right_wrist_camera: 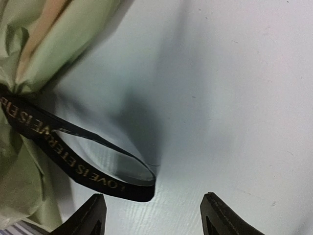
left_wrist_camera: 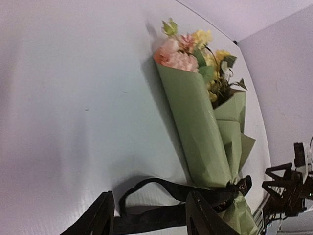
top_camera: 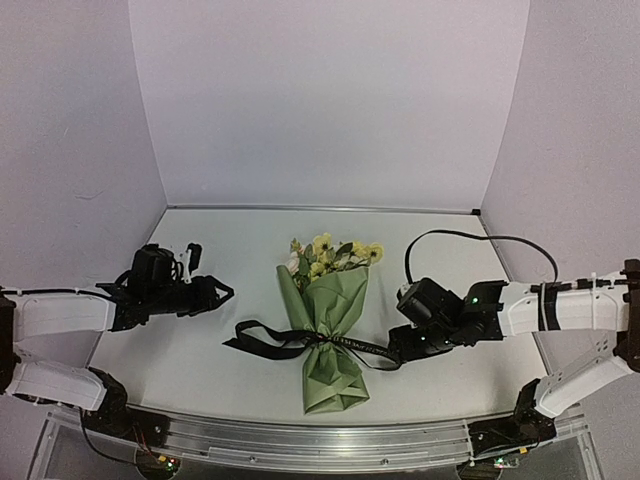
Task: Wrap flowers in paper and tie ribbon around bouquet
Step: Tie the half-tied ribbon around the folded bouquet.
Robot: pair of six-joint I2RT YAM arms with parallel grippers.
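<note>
Bouquet [top_camera: 328, 335]: one
Olive-green paper wrap [left_wrist_camera: 195, 127]: one
Black ribbon [top_camera: 262, 338]: one
Grippers: two, the left gripper [top_camera: 222, 293] and the right gripper [top_camera: 396, 352]
Black cable [top_camera: 450, 236]: one

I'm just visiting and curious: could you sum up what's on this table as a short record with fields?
bouquet: lying flat, blooms at its far end
flowers: yellow, cream, pink, poking out the top
paper: olive green cone
ribbon: black, gold lettering, tied round the cone's waist, loops either side
left gripper: open, empty
right gripper: open, empty, beside a ribbon loop
</note>
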